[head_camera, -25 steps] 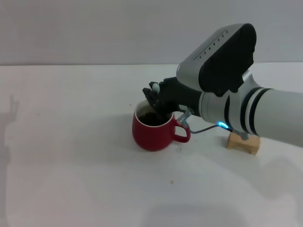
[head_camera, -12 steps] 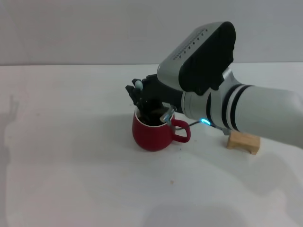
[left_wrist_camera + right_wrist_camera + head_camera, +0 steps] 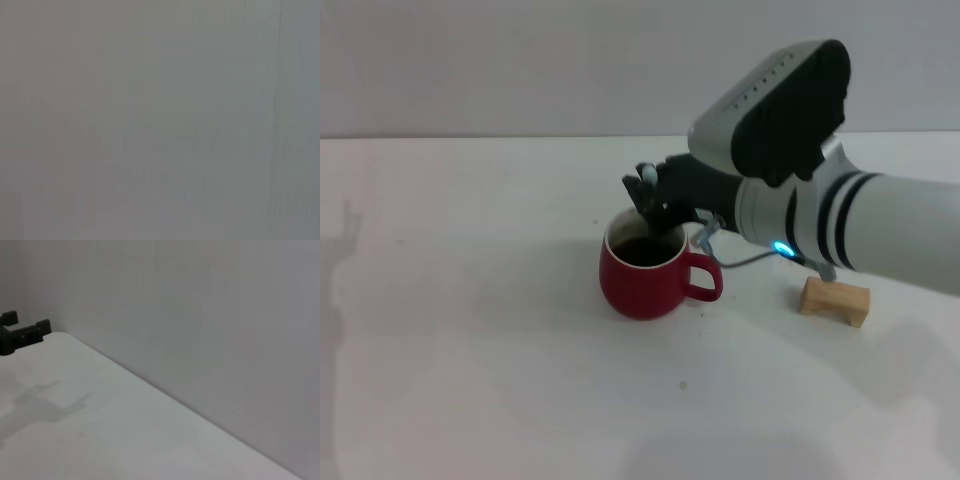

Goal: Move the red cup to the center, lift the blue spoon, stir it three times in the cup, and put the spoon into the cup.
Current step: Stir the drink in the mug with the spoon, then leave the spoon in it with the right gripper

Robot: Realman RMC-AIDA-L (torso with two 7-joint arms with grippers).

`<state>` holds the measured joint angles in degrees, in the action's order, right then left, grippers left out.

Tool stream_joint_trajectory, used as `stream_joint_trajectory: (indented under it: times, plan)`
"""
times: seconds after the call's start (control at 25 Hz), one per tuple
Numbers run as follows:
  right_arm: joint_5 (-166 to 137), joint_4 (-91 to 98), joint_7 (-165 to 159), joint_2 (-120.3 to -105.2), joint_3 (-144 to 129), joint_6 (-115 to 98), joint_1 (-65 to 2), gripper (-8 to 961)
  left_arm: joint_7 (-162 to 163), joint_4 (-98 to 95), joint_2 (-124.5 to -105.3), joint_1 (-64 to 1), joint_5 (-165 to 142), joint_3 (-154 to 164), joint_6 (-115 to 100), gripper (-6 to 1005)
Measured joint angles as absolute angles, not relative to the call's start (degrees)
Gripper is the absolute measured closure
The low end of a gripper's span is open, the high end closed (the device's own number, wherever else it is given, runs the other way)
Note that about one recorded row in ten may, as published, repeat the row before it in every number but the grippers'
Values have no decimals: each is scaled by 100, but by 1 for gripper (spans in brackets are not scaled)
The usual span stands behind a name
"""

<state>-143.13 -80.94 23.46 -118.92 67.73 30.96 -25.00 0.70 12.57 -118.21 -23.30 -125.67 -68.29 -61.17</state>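
**Over the cup: right gripper holds the spoon above the dark liquid**

At the middle of the head view, the red cup [image 3: 642, 277] stands upright on the white desk [image 3: 470, 350], its loop handle turned toward the right of the frame and dark liquid showing inside the white inner wall. Just above its far rim hangs the right gripper [image 3: 652, 197], reaching in from the right edge on a thick grey and white arm. Its black jaws are closed on the blue spoon [image 3: 648, 177], whose pale handle tip pokes up at the top of the gripper; the spoon's lower end is hidden behind the black fingers, so whether the bowl reaches the liquid cannot be told. To the right of the cup, near the frame's right side, a pale wooden block [image 3: 834, 300] lies on the desk, well apart from the cup. The left gripper shows only at the left edge of the right wrist view; its wrist camera sees only a flat grey surface.
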Motion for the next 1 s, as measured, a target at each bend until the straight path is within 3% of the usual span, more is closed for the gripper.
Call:
stream_joint_trajectory:
  times: [0.24, 0.52, 1.0]
  plan:
    - [-14313, -8519, 2348, -11905, 6592, 3287, -2186, 820, 70, 1257, -11817, -2338, -12569, -6829, -6119, 138]
    - [-14274, -8143, 2347, -11925, 6436, 3088, -2561, 820, 70, 1256, -11812, -2335, -12569, -6829, -6126, 138]
    - [-14089, -8076, 2340, -11909, 6465, 2879, -2579, 803, 70, 1256, -11812, -2329, -12569, -6829, -6127, 138]
